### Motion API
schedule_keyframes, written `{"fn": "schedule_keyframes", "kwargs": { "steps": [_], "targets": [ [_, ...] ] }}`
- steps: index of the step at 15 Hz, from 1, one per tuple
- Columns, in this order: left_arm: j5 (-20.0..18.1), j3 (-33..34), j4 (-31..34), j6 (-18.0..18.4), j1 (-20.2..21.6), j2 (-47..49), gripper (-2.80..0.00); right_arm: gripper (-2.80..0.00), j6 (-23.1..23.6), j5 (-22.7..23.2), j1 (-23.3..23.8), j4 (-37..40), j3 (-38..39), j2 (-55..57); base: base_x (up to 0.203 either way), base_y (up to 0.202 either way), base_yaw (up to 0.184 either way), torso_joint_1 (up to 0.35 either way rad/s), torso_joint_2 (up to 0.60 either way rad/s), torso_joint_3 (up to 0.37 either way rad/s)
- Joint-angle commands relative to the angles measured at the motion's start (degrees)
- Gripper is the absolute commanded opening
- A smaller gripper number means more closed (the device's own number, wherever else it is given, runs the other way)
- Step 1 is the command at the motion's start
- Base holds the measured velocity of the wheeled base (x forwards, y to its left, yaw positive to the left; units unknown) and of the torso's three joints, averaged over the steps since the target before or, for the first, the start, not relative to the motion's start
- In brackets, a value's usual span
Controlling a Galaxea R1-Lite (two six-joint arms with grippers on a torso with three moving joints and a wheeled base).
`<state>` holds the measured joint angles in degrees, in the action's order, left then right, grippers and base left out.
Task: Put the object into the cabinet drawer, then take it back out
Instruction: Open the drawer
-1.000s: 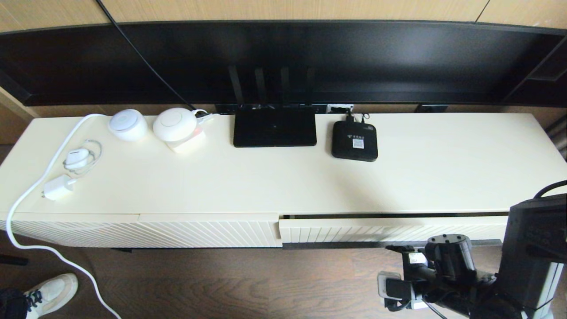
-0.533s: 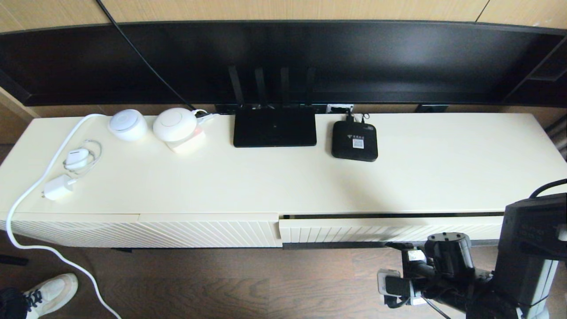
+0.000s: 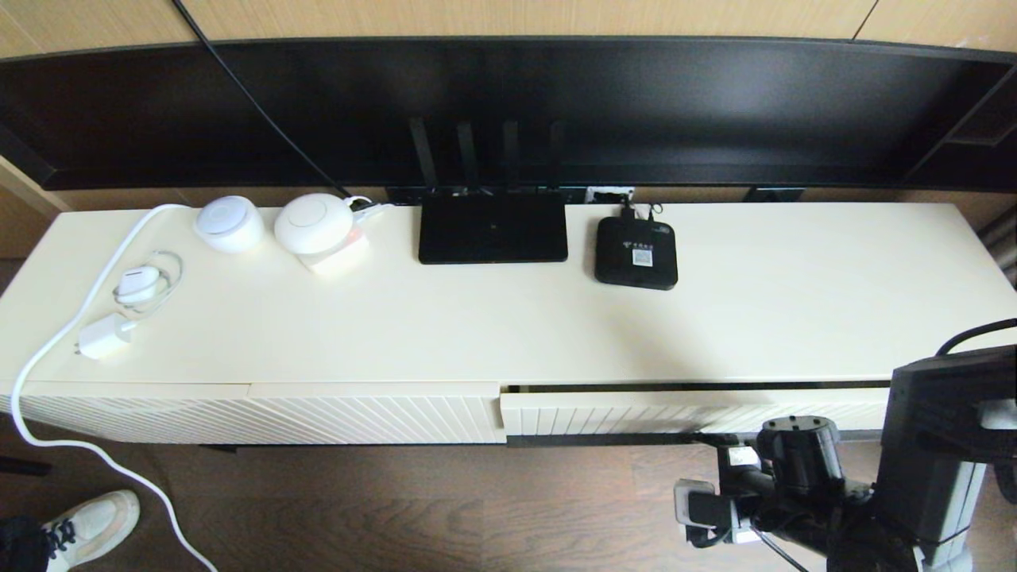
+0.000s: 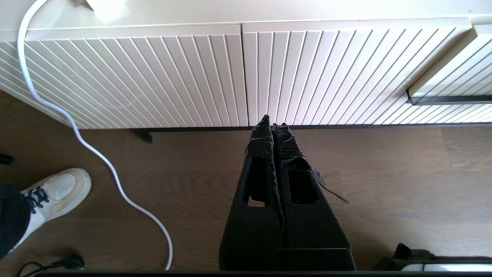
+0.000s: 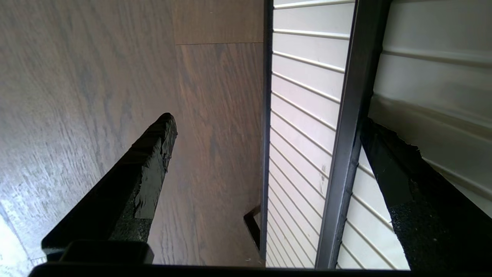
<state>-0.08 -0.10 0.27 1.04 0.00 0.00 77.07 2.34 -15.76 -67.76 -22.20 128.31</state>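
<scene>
We have our right gripper (image 5: 265, 154) spread wide astride the dark handle (image 5: 342, 154) of the barely open cabinet drawer (image 3: 683, 409), box unseen, perhaps inside, left gripper (image 4: 273, 127) closed and idle; next, a straight outward pull.

The cabinet drawer (image 3: 636, 413) was cream with diagonal ribs and a dark handle strip (image 3: 604, 438); the floor (image 3: 397, 508) was brown wood.
</scene>
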Motion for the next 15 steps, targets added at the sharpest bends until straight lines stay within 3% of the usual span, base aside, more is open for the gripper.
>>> {"fn": "schedule_keyframes", "kwargs": {
  "steps": [1, 15],
  "targets": [
    [0.0, -0.1, 0.0, 0.0, 0.0, 0.0, -2.80, 0.00, 0.5, 0.0, 0.1, -0.4, -0.5, 0.5, 0.000, 0.000, 0.000, 0.000, 0.00, 0.000],
    [0.0, 0.0, 0.0, 0.0, 0.0, 0.0, -2.80, 0.00, 0.9, 1.3, 0.1, -4.9, 10.6, -2.1, 0.000, 0.000, 0.000, 0.000, 0.00, 0.000]
  ]
}}
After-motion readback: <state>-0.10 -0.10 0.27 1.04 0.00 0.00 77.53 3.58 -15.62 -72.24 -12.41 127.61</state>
